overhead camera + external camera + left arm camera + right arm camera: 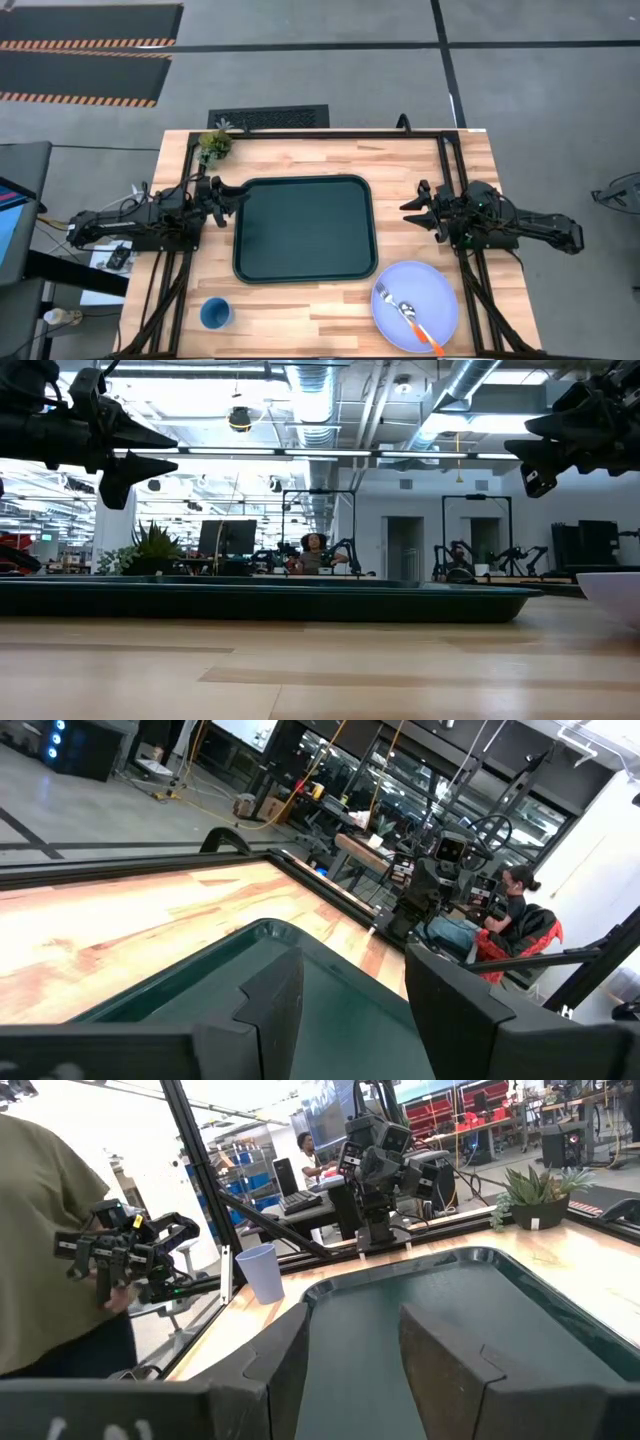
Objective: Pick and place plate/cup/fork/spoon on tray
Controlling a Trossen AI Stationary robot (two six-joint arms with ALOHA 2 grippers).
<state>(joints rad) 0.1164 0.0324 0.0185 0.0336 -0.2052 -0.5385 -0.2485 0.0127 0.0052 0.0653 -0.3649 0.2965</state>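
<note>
The dark green tray lies flat in the middle of the table. The lavender-blue plate rests on the table at the near right. The fork and the spoon lie on it, an orange handle reaching its near rim. The blue cup stands upright at the near left and also shows in the right wrist view. My left gripper hovers open over the tray's left rim. My right gripper hovers open just right of the tray. Both are empty.
A small potted plant stands at the table's far left corner. Black frame rails run along the table's edges. A person in an olive shirt holding a hand-held gripper device stands beyond the table's near left.
</note>
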